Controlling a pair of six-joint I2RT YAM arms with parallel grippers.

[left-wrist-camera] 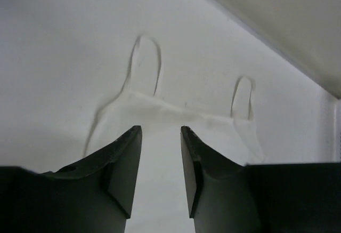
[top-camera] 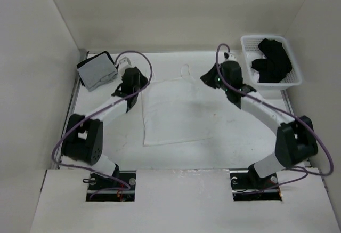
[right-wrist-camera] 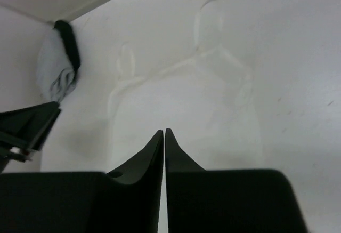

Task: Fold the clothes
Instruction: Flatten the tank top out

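Observation:
The clothes (top-camera: 176, 110), a thin white strappy top, lie flat and spread in the middle of the table, straps (top-camera: 185, 70) toward the far wall. My left gripper (top-camera: 139, 86) hovers at the top's far left corner. In the left wrist view it (left-wrist-camera: 161, 131) is open, with nothing between the jaws, and the top (left-wrist-camera: 176, 117) lies below them. My right gripper (top-camera: 209, 78) hangs at the far right corner. In the right wrist view it (right-wrist-camera: 163, 133) is shut but for a hairline slit, gripping nothing, above the top (right-wrist-camera: 186, 105).
A grey-and-black folded bundle (top-camera: 97, 70) sits in the far left corner. A white basket (top-camera: 246, 49) of black garments (top-camera: 273, 59) stands at the far right. White walls close in the table on three sides.

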